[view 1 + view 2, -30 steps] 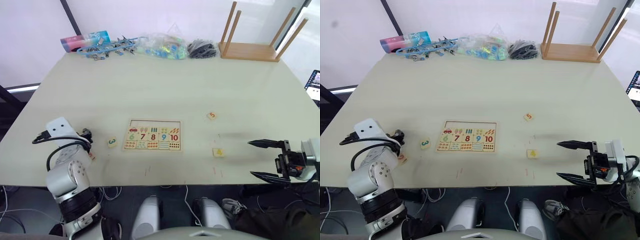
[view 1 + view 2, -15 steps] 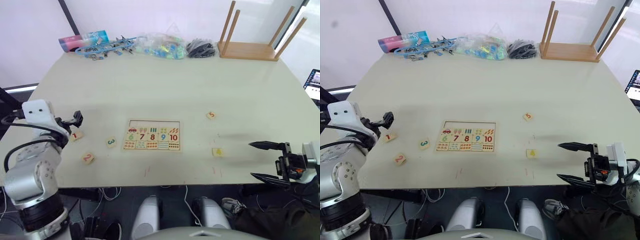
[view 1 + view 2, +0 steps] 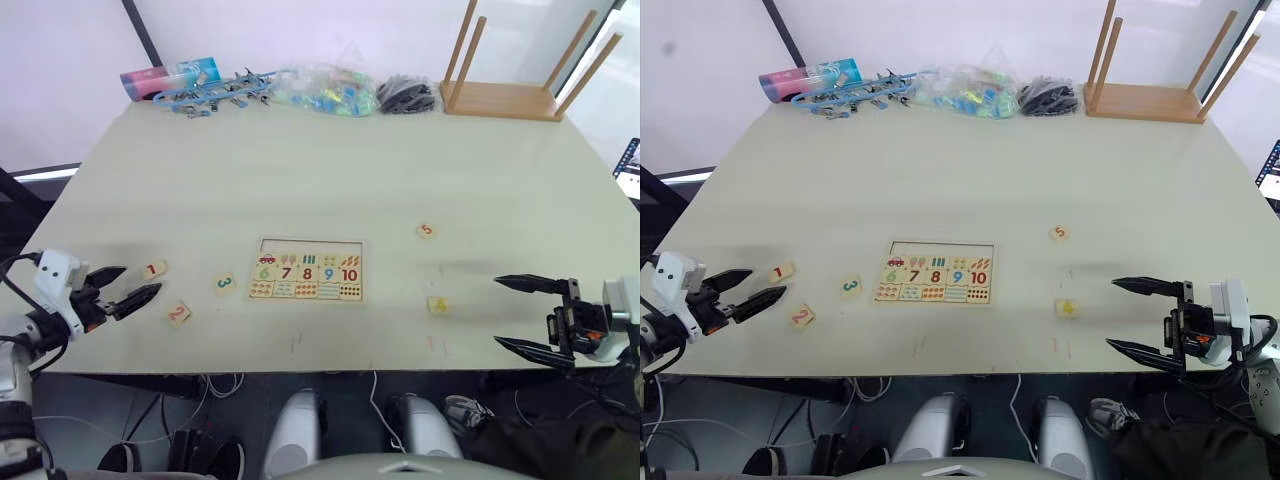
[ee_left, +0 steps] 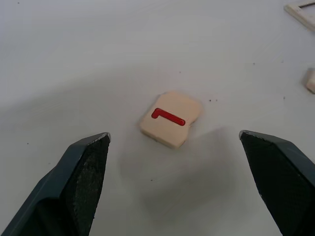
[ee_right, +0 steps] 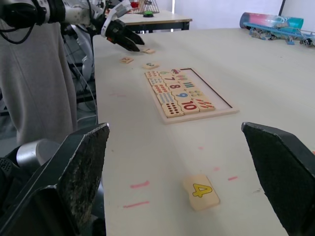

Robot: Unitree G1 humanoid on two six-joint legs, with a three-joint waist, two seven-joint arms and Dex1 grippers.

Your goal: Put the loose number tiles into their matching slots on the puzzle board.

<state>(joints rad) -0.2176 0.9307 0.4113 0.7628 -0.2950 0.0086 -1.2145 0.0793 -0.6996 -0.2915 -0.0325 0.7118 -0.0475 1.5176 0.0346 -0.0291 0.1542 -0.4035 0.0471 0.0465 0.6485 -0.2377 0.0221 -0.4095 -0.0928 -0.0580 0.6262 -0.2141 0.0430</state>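
Robot lab/test rm: big table (image 3: 330, 170), loose floor cables (image 3: 220, 385), heaped test props (image 3: 320, 90).

Puzzle board (image 3: 307, 270) lies mid-table (image 3: 330, 170). To its left: tile 3 (image 3: 224, 284) nearest, tile 2 (image 3: 177, 314) further left and nearer the front edge, tile 1 (image 3: 152, 269) behind tile 2. To its right: tile 5 (image 3: 426, 231) behind, tile 4 (image 3: 437, 305) in front. Stool (image 3: 505, 92) at far right corner.
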